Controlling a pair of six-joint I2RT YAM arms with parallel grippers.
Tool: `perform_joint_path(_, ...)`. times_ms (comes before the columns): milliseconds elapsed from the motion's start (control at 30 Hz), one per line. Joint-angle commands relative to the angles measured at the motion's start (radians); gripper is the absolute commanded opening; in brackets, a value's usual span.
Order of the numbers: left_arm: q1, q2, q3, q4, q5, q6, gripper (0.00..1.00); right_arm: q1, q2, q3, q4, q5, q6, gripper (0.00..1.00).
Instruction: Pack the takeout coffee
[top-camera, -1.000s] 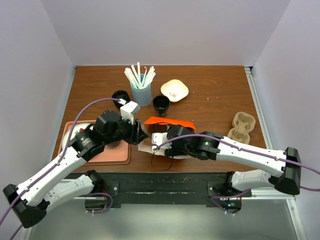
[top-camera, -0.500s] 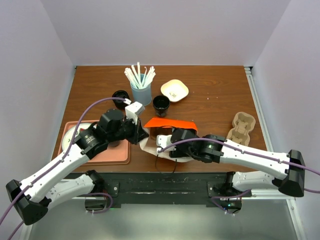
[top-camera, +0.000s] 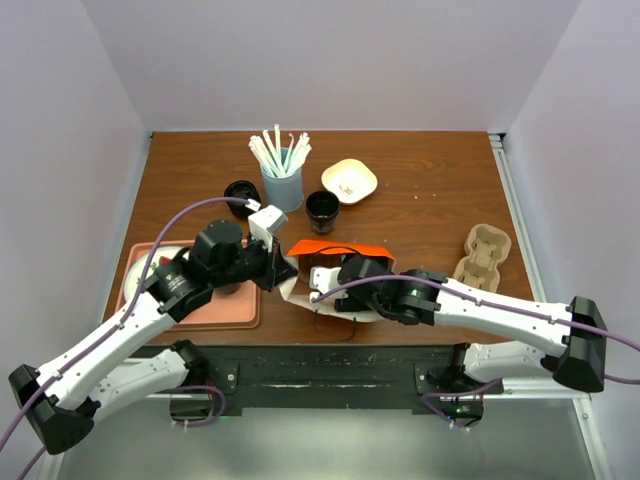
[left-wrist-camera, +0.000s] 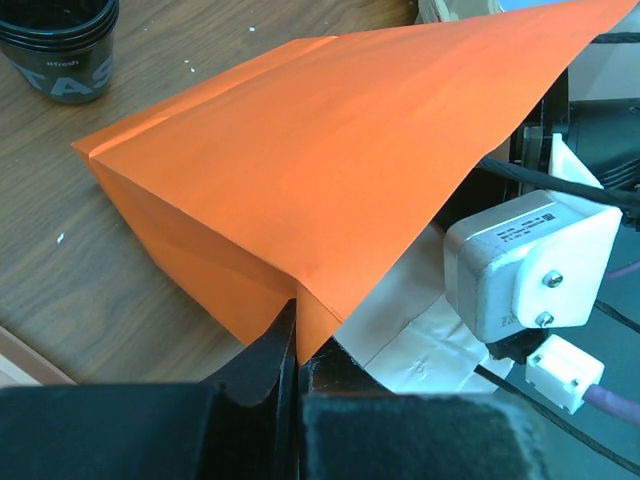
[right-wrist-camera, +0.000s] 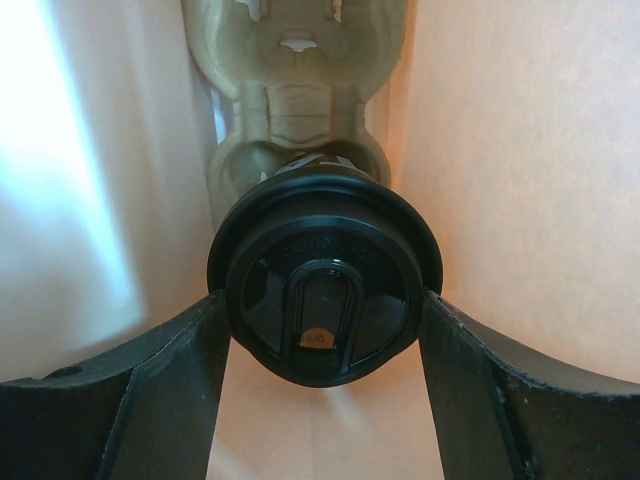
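The takeout coffee (right-wrist-camera: 325, 305), a black cup with a round black lid, is seen from above in the right wrist view, inside the orange paper bag (top-camera: 335, 246). My right gripper (right-wrist-camera: 322, 300) is shut on it, a finger pressing each side of the lid. Just beyond the cup, a pulp cup carrier (right-wrist-camera: 290, 90) sits in the bag. My left gripper (left-wrist-camera: 297, 335) is shut on the bag's orange edge (left-wrist-camera: 330, 150) at the mouth, holding it up. In the top view the right gripper is hidden inside the bag, and the left gripper (top-camera: 283, 270) is at the bag's left corner.
Behind the bag stand a blue tumbler of white straws (top-camera: 282, 185), two open black cups (top-camera: 322, 208) (top-camera: 241, 193) and a white bowl (top-camera: 349, 180). A second pulp carrier (top-camera: 485, 252) lies at the right. A pink tray (top-camera: 180, 300) is under the left arm.
My left gripper has closed on the bag's edge. The right arm has pushed a little farther into the bag.
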Motion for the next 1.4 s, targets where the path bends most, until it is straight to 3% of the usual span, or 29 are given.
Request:
perform_joint_path(0,-0.005,-0.019,0.001,0.048,0.038,0.047,0.00,-0.010,0.029,0.005,0.047,0.024,0.010,0.40)
perform_joint_path(133,-0.026,-0.003,0.014,0.037,0.031,0.067,0.00,-0.010,0.061,0.025,0.062,0.011,0.011,0.40)
perform_joint_path(200,-0.028,0.001,0.020,0.014,0.010,0.060,0.14,-0.008,0.076,0.028,0.070,0.011,0.011,0.39)
perform_joint_path(267,-0.028,0.001,0.042,-0.018,-0.045,0.043,0.37,-0.008,0.076,0.028,0.070,0.016,0.021,0.39)
perform_joint_path(400,-0.029,-0.012,0.060,-0.096,-0.085,-0.005,0.39,-0.010,0.052,0.009,0.076,0.014,0.039,0.39)
perform_joint_path(533,-0.028,-0.030,0.057,-0.106,-0.088,-0.043,0.33,-0.010,0.029,-0.020,0.085,0.016,0.036,0.39)
perform_joint_path(867,-0.028,-0.053,0.129,-0.132,-0.122,-0.092,0.38,-0.008,0.018,-0.050,0.094,0.007,0.037,0.38)
perform_joint_path(1200,-0.026,-0.042,0.129,-0.165,-0.085,-0.088,0.26,-0.008,0.030,-0.040,0.093,0.016,0.067,0.38)
perform_joint_path(1267,-0.026,-0.050,0.123,-0.164,-0.096,-0.092,0.18,-0.010,0.032,-0.040,0.093,0.016,0.071,0.38)
perform_joint_path(1333,-0.026,-0.055,0.117,-0.164,-0.114,-0.092,0.00,-0.010,0.032,-0.040,0.091,0.016,0.076,0.38)
perform_joint_path(1367,-0.026,-0.055,0.114,-0.156,-0.117,-0.091,0.00,-0.008,0.029,-0.041,0.094,0.020,0.080,0.38)
